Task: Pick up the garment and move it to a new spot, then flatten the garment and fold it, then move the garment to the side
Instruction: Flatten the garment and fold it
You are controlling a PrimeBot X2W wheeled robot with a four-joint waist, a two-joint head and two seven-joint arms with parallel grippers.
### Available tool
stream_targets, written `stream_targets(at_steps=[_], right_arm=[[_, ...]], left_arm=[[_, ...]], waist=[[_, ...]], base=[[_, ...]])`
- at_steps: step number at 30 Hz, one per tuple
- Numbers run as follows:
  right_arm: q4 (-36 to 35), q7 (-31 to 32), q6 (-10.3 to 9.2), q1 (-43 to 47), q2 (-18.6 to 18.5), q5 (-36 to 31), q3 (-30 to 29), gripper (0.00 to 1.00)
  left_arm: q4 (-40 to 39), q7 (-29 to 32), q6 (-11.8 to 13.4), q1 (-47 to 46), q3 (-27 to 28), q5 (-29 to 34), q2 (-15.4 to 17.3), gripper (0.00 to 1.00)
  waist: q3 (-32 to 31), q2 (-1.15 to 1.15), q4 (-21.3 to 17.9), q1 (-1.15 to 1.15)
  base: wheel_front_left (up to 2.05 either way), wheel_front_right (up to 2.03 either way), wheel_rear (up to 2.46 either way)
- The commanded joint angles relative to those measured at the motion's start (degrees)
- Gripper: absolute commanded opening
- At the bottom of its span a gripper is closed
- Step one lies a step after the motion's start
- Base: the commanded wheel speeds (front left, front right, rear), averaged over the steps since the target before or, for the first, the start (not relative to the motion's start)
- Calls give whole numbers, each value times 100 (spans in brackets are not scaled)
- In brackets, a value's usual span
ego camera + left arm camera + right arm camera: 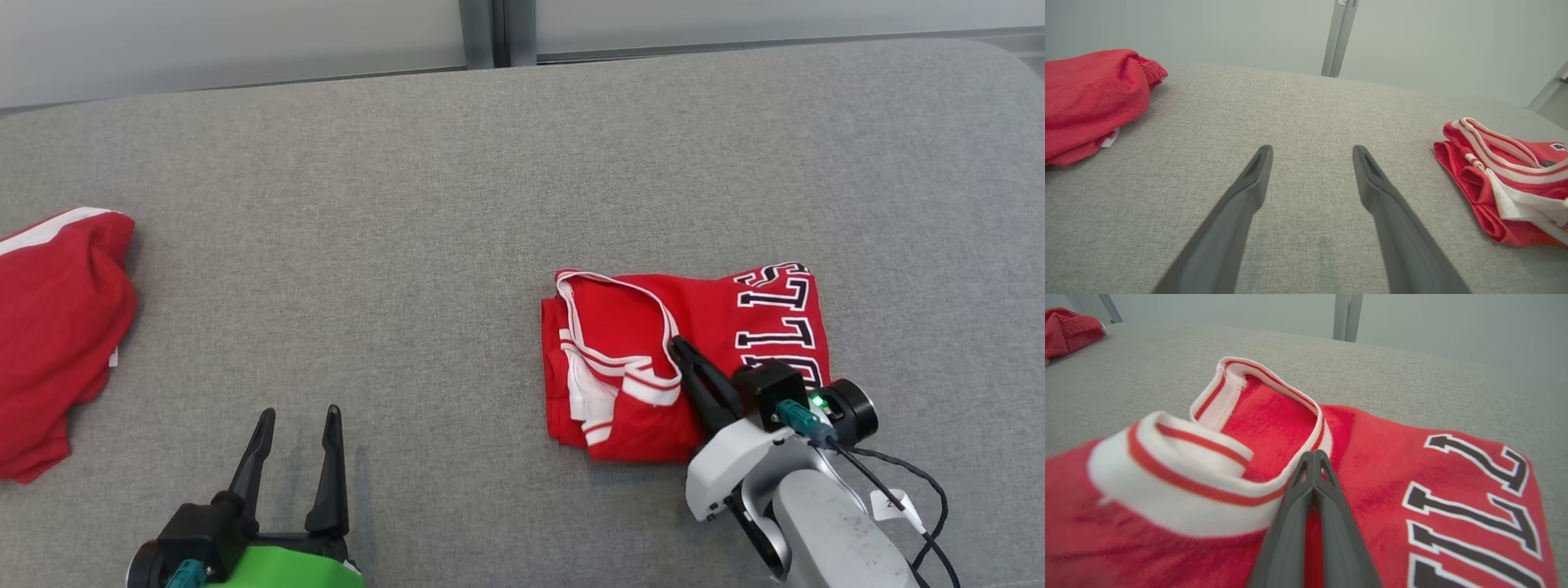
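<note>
Right of centre on the grey table (490,204): garment (620,327), folded, lettering up. My right hand (676,343) rests at its white trim (653,392), fingers together; whether cloth is pinched, I cannot tell. My left hand (298,412) stands apart, well clear. Outstanding, I judge: moving it aside.

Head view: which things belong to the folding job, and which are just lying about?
Job:
- folded red jersey
- right gripper, shut, tips at its white trim
- left gripper, open, apart from it

Lying about:
- crumpled red garment, far left on the grey cushion
</note>
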Motion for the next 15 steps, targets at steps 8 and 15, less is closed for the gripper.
stream_targets(at_steps=[8,15], right_arm=[[506,-20,-7,-257,44,-73,639,0],[663,-20,-7,-429,60,74,1128,0]], left_arm=[[21,-18,89,-83,-38,-149,8,100],[17,-18,129,-50,-78,-214,7,100]], waist=[[-56,0,197,0],[-41,0,290,0]], base=[[0,0,0],[0,0,0]])
